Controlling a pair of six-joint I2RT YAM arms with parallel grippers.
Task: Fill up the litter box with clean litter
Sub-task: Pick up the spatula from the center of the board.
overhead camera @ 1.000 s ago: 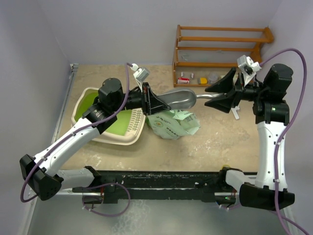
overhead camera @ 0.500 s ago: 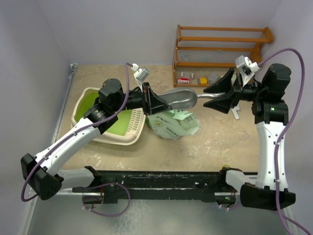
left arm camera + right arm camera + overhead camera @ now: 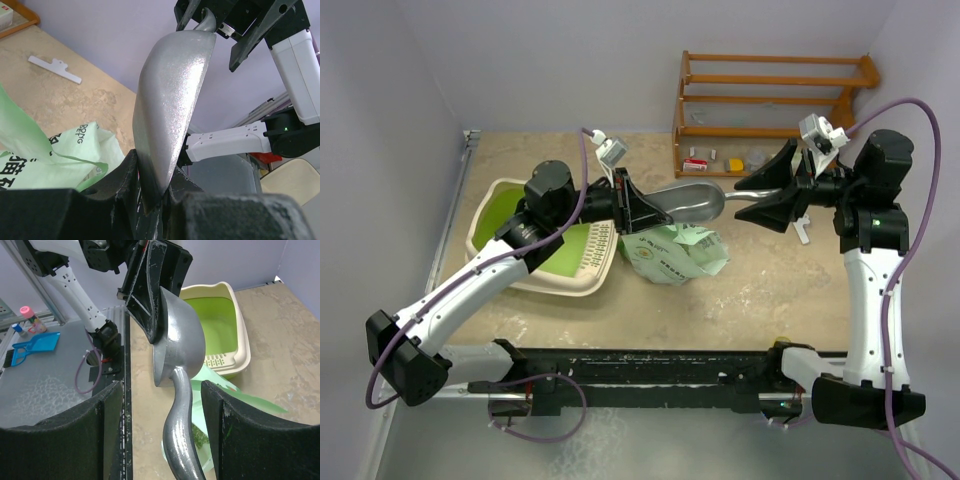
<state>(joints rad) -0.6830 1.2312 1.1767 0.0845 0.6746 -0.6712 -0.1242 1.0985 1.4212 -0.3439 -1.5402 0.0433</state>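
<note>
The right gripper (image 3: 162, 405) holds its fingers (image 3: 60, 435) wide apart on either side of the metal scoop's (image 3: 182, 345) handle, clear of it. The left gripper (image 3: 152, 305) clamps the scoop's bowl. Beyond lies the green-lined litter box (image 3: 242, 330), and a green bag (image 3: 240, 400) lies beneath the scoop.

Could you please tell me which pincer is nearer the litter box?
Left. The left pincer is by the litter box grille; the right pincer is beyond the bag.
</note>
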